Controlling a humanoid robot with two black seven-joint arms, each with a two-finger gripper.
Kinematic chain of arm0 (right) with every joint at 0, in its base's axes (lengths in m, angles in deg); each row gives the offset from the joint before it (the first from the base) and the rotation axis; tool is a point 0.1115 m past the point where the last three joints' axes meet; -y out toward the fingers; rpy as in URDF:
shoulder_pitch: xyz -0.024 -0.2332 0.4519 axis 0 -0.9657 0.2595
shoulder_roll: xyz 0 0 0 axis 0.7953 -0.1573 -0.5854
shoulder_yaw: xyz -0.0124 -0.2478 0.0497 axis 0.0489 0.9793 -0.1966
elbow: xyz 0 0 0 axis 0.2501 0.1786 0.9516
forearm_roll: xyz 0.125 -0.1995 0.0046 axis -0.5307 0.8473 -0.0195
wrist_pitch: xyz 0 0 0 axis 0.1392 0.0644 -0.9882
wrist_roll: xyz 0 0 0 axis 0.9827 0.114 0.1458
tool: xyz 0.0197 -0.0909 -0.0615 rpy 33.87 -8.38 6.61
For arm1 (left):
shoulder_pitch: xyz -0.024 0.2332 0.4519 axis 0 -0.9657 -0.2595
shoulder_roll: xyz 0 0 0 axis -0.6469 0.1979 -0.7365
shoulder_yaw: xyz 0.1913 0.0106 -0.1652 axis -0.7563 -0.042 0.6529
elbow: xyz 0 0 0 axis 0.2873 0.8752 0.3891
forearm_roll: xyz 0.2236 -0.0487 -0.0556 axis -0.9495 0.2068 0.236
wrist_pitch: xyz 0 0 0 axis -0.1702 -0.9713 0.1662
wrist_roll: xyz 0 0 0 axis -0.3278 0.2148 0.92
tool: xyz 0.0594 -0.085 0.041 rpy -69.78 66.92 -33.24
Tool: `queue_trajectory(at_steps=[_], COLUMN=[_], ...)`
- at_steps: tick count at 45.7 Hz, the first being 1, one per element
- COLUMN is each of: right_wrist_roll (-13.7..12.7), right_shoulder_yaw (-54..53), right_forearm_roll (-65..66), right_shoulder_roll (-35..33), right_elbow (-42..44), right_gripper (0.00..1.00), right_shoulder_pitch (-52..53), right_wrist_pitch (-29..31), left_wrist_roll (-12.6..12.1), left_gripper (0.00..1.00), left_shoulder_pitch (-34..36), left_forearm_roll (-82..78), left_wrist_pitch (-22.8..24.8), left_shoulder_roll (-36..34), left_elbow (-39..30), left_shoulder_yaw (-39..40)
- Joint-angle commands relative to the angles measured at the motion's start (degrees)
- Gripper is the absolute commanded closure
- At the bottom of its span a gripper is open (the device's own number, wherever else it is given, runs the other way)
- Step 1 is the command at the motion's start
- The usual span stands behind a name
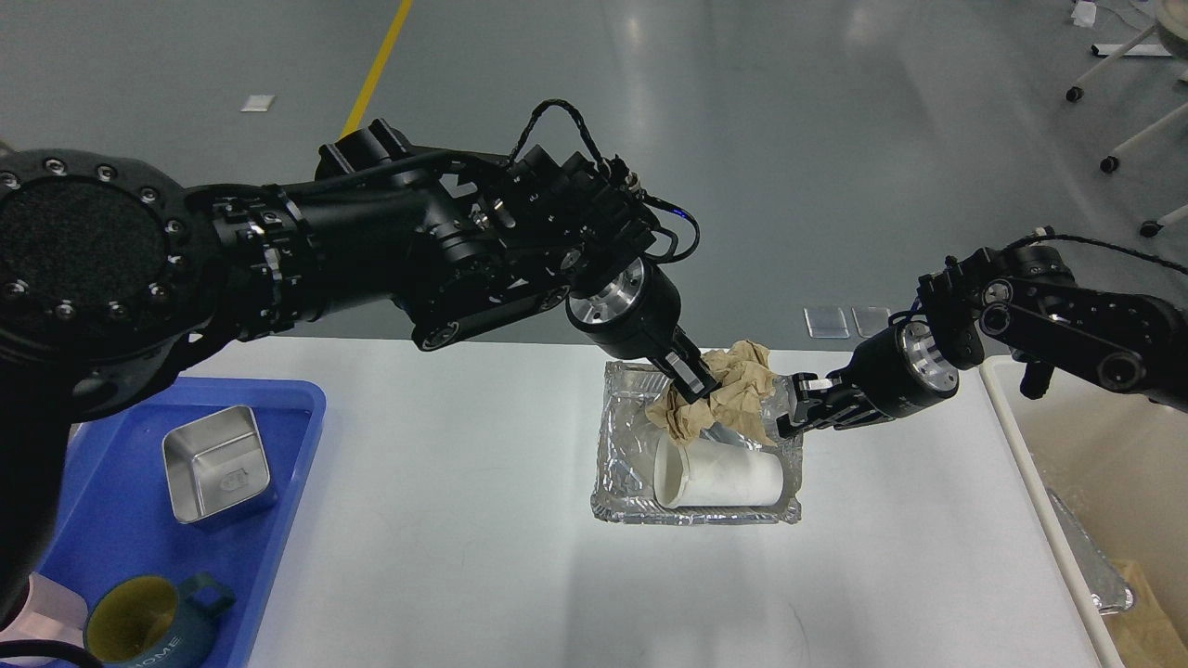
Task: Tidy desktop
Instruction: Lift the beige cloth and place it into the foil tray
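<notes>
My left gripper (698, 385) is shut on a crumpled brown paper wad (729, 394) and holds it low over the far half of a silver foil tray (617, 468) held up above the white desktop (464, 520). A white paper cup (715, 475) lies on its side in the tray, mouth to the left. My right gripper (789, 410) is shut on the tray's far right rim.
A blue plastic tray (130, 547) at the left holds a square steel tin (218, 462), a dark green mug (153, 622) and a pink cup at the frame corner. A cream bin (1095, 482) with foil and brown paper stands beyond the right edge.
</notes>
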State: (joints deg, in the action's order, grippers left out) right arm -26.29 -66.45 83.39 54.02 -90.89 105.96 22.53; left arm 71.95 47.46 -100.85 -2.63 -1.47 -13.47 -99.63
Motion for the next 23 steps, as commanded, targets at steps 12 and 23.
queue_trajectory(at_steps=[12,23], right_wrist_roll=[0.00,0.00], right_shoulder_yaw=[0.66,0.67], right_forearm_roll=[0.09,0.18], right_shoulder_roll=[-0.82,-1.61], right_elbow=[-1.58,-1.85], right_gripper=[1.00,1.00], right_shoulder_pitch=[0.52,0.70], right_wrist_pitch=[1.80,2.50], left_wrist_roll=[-1.24,-1.16], left_gripper=[0.93,0.81], left_shoulder_pitch=[-1.09,-1.97], left_forearm_roll=[-0.01,0.16], left_wrist_pitch=[-2.09,-2.18], left_shoulder_roll=[1.89,2.60], left_elbow=[1.66,2.02], left_shoulder_yaw=[-1.61,-1.52])
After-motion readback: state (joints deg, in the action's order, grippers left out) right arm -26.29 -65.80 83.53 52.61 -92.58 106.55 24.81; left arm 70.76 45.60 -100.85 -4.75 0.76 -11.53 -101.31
